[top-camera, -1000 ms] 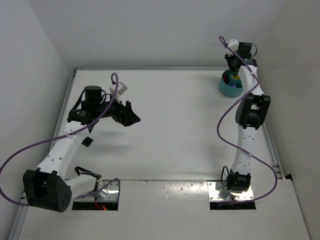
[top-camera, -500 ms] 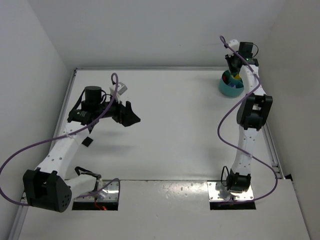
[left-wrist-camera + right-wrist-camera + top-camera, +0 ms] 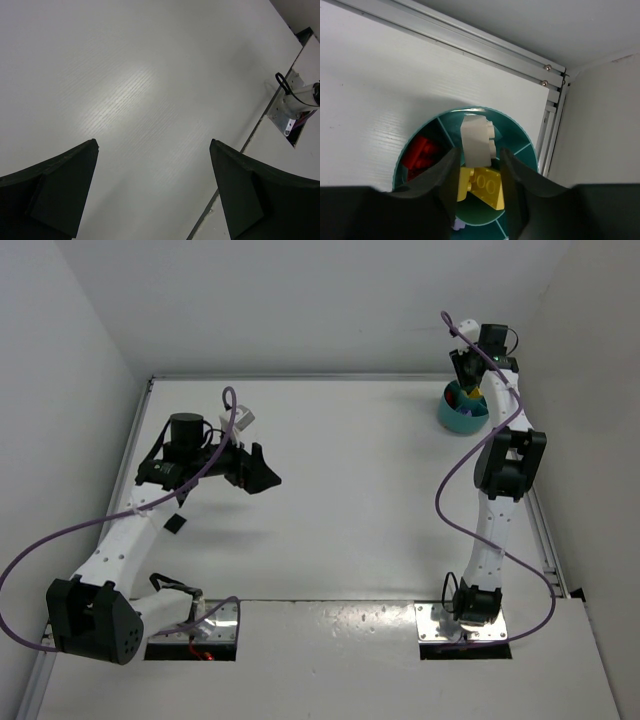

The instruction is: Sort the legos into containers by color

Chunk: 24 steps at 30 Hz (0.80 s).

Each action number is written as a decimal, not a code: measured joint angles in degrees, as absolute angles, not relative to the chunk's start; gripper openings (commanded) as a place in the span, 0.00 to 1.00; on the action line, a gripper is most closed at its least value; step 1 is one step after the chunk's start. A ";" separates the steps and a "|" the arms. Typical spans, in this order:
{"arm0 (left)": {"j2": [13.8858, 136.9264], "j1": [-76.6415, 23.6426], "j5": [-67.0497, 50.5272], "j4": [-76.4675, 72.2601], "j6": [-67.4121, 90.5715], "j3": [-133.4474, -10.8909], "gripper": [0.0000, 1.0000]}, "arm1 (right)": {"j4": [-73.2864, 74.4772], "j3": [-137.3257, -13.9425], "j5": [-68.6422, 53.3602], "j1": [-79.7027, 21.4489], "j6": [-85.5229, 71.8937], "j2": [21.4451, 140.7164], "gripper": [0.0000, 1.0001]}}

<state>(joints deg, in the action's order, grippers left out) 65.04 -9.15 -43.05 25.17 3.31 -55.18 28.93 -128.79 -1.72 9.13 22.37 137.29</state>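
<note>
While the left pincer (image 3: 154,195) hangs wide open over the table (image 3: 125,75), the right pincer (image 3: 478,155) flanks a cream-white brick (image 3: 476,136) above the teal dish (image 3: 516,132) at the far right corner; gripped or loose, cannot tell. Red brick (image 3: 420,152) and yellow bricks (image 3: 482,185) lie in separate wedges.

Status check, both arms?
Left gripper open, empty. Right gripper over teal dish, cream brick between its jaws, grip unclear. Nothing in the way.
</note>
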 measured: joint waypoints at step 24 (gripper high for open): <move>69.71 -3.75 -10.63 38.68 -6.55 -64.71 1.00 | 35.70 -124.66 -14.15 7.62 14.48 124.03 0.74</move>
<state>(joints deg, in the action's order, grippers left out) 69.71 -3.75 -10.63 38.68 -6.55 -64.71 35.70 -124.66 -14.15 7.62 14.48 124.03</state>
